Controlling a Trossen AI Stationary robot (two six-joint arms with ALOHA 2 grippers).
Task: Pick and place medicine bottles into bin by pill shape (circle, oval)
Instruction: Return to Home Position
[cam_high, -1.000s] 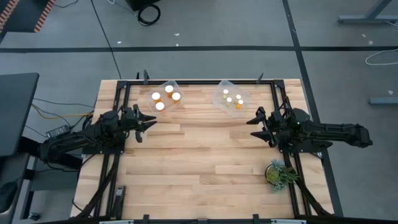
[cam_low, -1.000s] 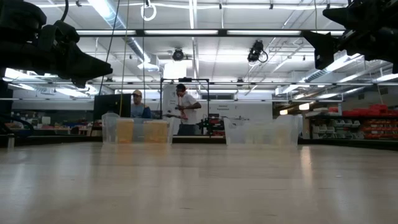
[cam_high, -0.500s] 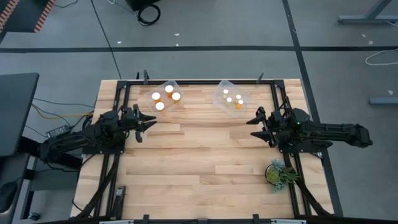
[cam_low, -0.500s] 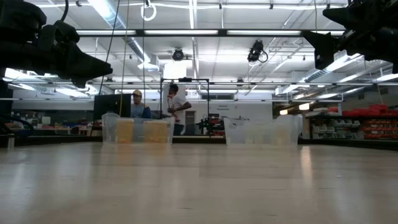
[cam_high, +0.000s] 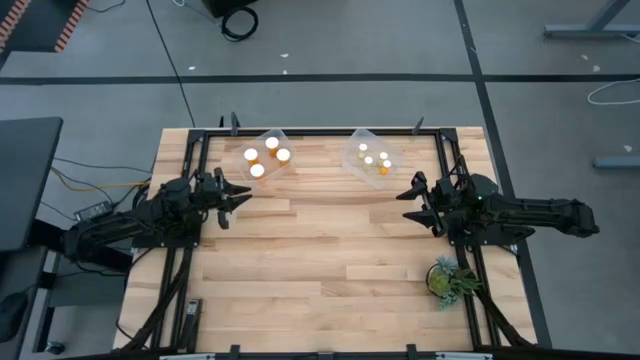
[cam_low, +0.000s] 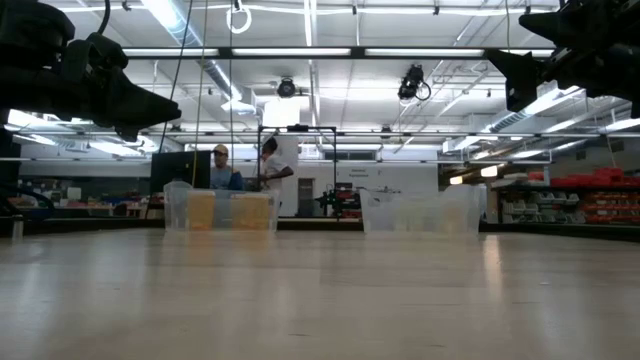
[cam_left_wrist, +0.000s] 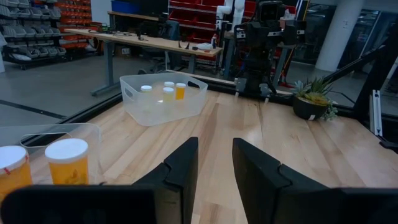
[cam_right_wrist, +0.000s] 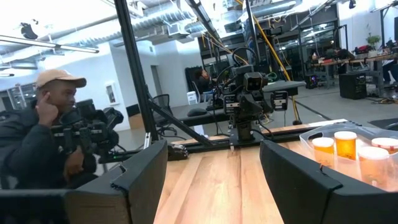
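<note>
The wooden table is lying bare across its near half and its whole middle (pale planks, smooth, faintly glossy), leaving broad open room between the arms. A small green plant is sitting by the near right corner. Midway along the left edge the left gripper is hanging above the wood, fingers parted with nothing between them. By the right edge the right gripper is hovering likewise, spread wider and empty. Along the far edge two clear plastic bins with rounded corners are standing well apart. The left bin is holding four larger medicine bottles, amber with round white caps. The right bin is holding the smaller medicine bottles.
</note>
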